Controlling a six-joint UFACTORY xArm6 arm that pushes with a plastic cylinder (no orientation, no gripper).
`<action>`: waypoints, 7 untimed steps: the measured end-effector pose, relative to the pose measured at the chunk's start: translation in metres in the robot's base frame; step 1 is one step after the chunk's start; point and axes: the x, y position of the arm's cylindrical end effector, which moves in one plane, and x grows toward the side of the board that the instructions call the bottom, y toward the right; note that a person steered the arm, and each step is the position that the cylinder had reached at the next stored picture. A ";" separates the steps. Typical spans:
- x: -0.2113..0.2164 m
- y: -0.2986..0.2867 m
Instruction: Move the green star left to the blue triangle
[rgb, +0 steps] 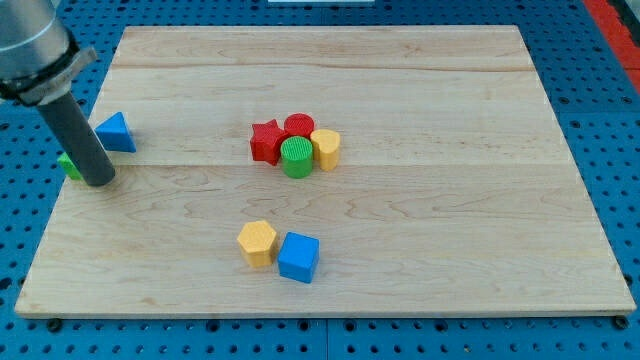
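The blue triangle (117, 132) lies near the board's left edge. The green star (68, 164) is just below and left of it at the board's edge, mostly hidden behind my rod, so only a small green part shows. My tip (98, 181) rests on the board right beside the green star, on its right side, and just below the blue triangle.
A cluster sits in the middle of the wooden board (420, 200): a red star (266, 141), a red cylinder (298, 125), a green cylinder (296, 158) and a yellow block (326, 148). A yellow hexagon (258, 243) and a blue cube (298, 257) lie touching lower down.
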 end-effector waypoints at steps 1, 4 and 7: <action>-0.004 0.002; 0.033 -0.052; -0.019 -0.050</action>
